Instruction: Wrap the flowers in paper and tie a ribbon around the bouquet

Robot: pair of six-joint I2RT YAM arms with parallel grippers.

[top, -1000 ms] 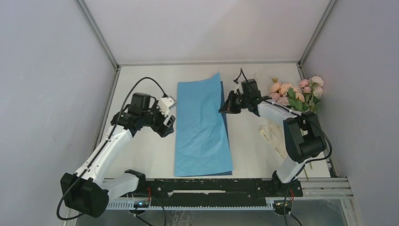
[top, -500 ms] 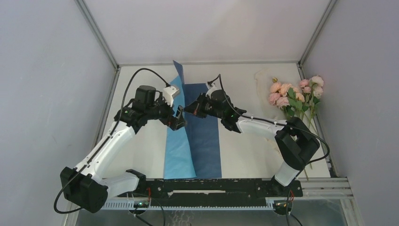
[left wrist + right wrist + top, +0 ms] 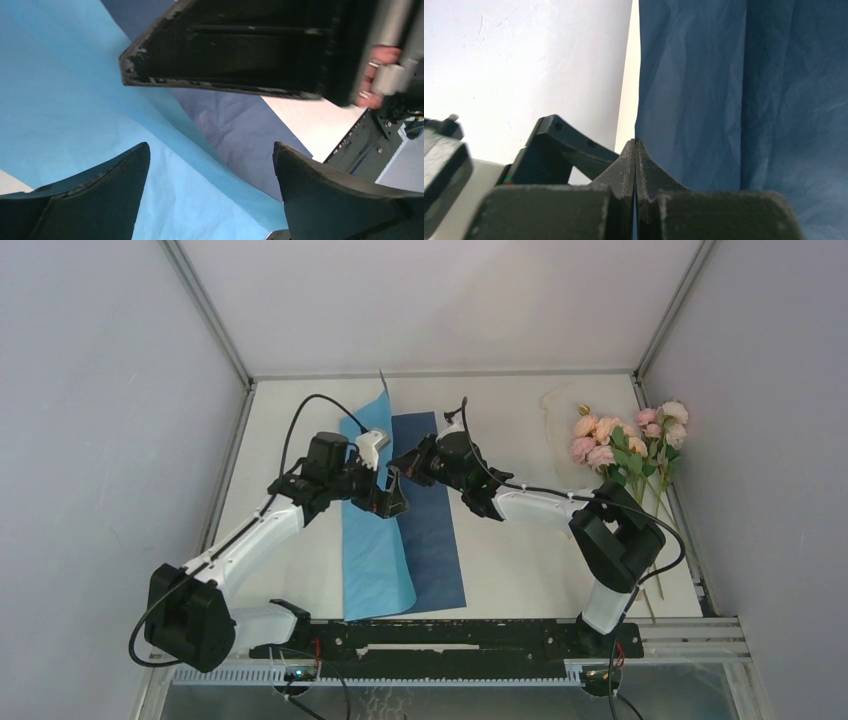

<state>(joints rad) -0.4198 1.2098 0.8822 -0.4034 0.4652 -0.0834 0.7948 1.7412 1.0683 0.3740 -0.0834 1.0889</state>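
now left pincer (image 3: 210,147) has opened, apparently off paper (image 3: 375,550).

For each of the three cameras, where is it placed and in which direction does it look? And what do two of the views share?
Top external: above and behind the arms, looking down at the table; both arms show, bases at the bottom.
Left wrist: on the left arm, looking past its open left gripper onto the paper.
Right wrist: on the right arm, looking along the right gripper, shut on the paper's edge.
Shared: both wrist views show the paper's navy side.
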